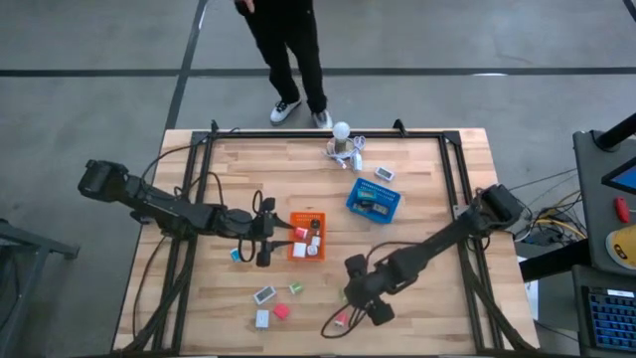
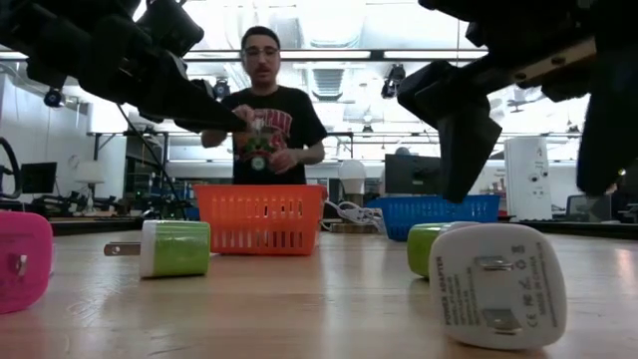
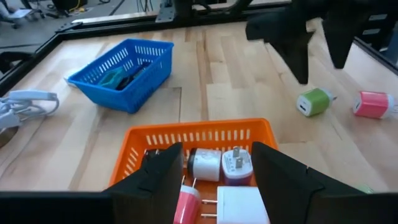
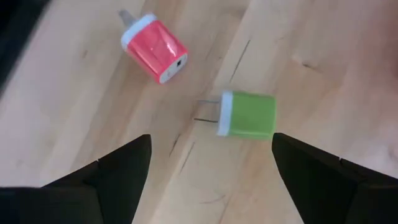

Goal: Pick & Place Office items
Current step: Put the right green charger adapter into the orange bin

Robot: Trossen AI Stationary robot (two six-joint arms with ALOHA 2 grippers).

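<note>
Wooden-slatted desk (image 1: 417,199) fills the scene. Right hand (image 4: 211,163), fingers spread apart, hovers over a small green plastic charger plug (image 4: 246,114) lying flat, prongs pointing nine o'clock. Left hand (image 3: 214,174), half-parted and empty, waits over the orange mesh tray (image 3: 140,140).

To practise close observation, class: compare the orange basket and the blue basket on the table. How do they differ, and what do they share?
The orange basket sits right at the left gripper, holding white and pink plug adapters; the blue basket lies farther off with dark and teal items inside. In the overhead view the orange basket sits square to the table, while the blue basket is turned at an angle. Both are rectangular slotted plastic baskets.
</note>
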